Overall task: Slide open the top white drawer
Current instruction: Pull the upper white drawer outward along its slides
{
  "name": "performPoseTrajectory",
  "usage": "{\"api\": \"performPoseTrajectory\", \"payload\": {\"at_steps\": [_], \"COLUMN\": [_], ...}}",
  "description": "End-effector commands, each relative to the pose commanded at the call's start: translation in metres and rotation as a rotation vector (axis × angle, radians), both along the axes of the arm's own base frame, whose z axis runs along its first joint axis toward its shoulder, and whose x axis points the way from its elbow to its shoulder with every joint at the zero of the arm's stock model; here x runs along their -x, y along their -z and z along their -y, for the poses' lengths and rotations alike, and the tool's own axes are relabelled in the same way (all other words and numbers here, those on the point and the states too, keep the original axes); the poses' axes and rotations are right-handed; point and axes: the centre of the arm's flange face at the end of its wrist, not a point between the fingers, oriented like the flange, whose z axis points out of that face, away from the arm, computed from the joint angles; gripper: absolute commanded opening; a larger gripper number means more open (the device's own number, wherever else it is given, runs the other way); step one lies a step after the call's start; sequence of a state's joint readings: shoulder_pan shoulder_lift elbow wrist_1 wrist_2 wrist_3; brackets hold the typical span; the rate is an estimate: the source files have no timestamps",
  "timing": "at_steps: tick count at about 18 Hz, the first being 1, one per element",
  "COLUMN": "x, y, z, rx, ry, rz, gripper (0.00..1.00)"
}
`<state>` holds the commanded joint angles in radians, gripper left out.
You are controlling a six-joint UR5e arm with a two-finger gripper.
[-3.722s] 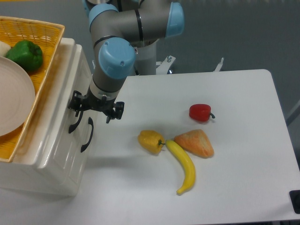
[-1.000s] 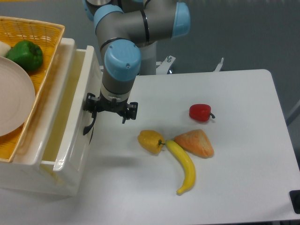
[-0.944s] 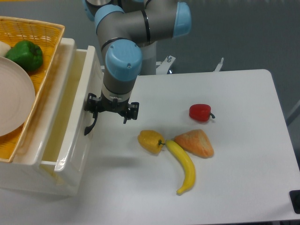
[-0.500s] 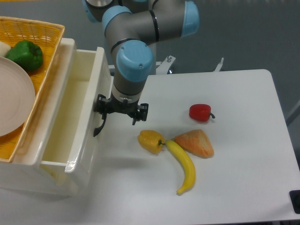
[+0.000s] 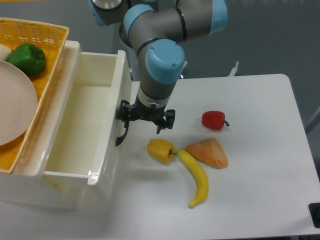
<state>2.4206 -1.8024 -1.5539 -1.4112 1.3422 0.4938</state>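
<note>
The top white drawer [image 5: 111, 131] stands pulled far out to the right from the white cabinet [image 5: 30, 192], and its inside looks empty. Its curved black handle [image 5: 120, 135] hangs on the front panel. My gripper [image 5: 145, 121] points down right at the drawer front, with its fingers spread wide. The left finger [image 5: 123, 113] sits at the top of the handle, touching it. The right finger [image 5: 168, 120] hangs free over the table. The second drawer front is hidden under the open drawer.
A yellow wicker basket [image 5: 50, 37] on the cabinet holds a green pepper [image 5: 27, 57] and a white plate [image 5: 12, 102]. On the table lie a yellow pepper [image 5: 161, 150], a banana [image 5: 196, 179], an orange wedge [image 5: 208, 152] and a red pepper [image 5: 214, 119].
The gripper has moved right with the handle, and the drawer has slid out from shut to wide open. The fruit and vegetables have not moved.
</note>
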Motion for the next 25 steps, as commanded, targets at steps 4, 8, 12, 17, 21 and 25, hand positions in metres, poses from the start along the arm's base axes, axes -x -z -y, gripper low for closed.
{"api": "performPoseTrajectory", "payload": {"at_steps": [4,8,12,17,21,25], "x": [0.010,0.019,0.029,0.040,0.041,0.045], "y": [0.001,0.003,0.010,0.011,0.011,0.010], "z": [0.006,0.012,0.015,0.022,0.023,0.026], "rx": [-0.002,-0.001,0.005,0.002,0.000,-0.011], "ry": [-0.011,-0.026,-0.042,-0.055,-0.055,-0.067], "rz": [0.001,0.004,0.014,0.014,0.017,0.025], "gripper": [1.00,1.00,1.00,1.00,1.00,1.00]}}
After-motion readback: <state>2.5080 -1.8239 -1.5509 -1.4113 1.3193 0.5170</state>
